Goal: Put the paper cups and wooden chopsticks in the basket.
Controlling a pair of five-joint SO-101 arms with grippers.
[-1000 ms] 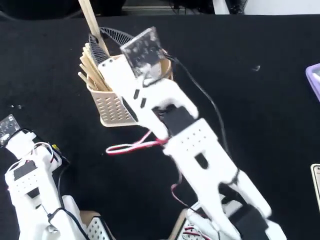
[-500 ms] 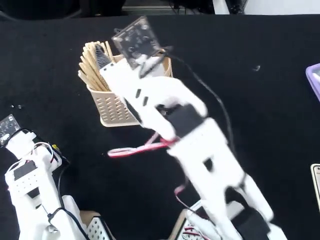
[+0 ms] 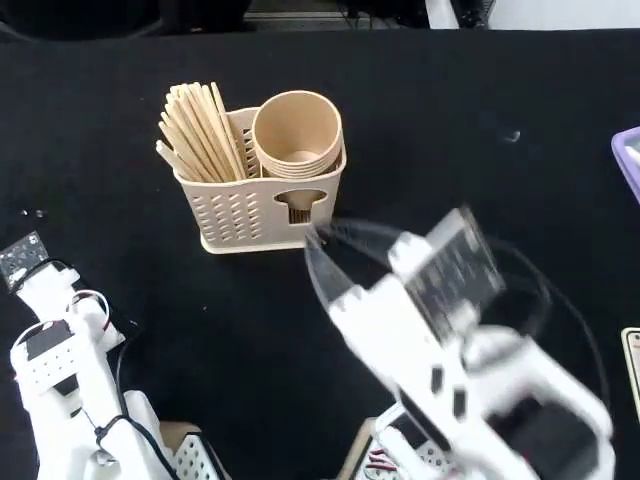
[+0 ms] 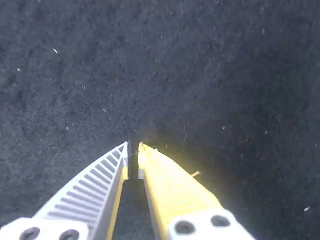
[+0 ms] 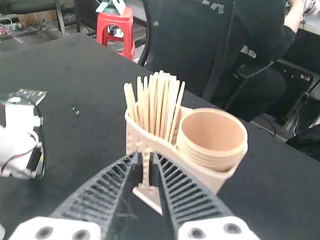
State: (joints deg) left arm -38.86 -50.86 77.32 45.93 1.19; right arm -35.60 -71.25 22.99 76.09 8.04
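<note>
- Basket (image 3: 238,216) stands on the black table (image 3: 480,90), near the tips of my right gripper (image 5: 143,159) but not touching them
- wooden chopsticks (image 3: 200,128) stand bundled in one compartment of the basket, fanned and leaning a little; stacked paper cups (image 3: 297,135) sit nested, mouths up, in the compartment just beside them
- right gripper's jaws are drawn together with only a thin slit between them, and they carry nothing; it points at the basket's near wall
- left gripper (image 4: 133,146) hangs low over bare cloth, well apart from the basket; its jaws are together too, and empty
- no loose cup or chopstick lies on the cloth that I can see; I judge the loading done and the step in hand to be clearing off
- next move, as I read it: take the right arm to rest without brushing the basket or the leaning sticks; no further grasp seems called for
</note>
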